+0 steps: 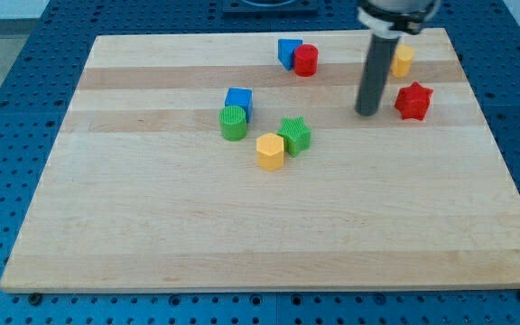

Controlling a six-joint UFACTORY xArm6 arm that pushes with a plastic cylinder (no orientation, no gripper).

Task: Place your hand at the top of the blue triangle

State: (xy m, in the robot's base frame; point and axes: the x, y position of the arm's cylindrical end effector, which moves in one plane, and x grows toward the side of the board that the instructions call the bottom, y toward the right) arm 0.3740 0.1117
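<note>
The blue triangle (286, 51) lies near the view's top, just left of centre-right, touching a red cylinder (306, 60) on its right. My tip (366, 112) rests on the board well to the right of and below the blue triangle, just left of the red star (413, 100). The rod rises from the tip toward the view's top.
A yellow block (403, 60) sits partly behind the rod at the top right. A blue cube (238, 100) touches a green cylinder (233, 123) left of centre. A green star (294, 134) touches a yellow hexagon (270, 151). The wooden board (152, 226) lies on a blue perforated table.
</note>
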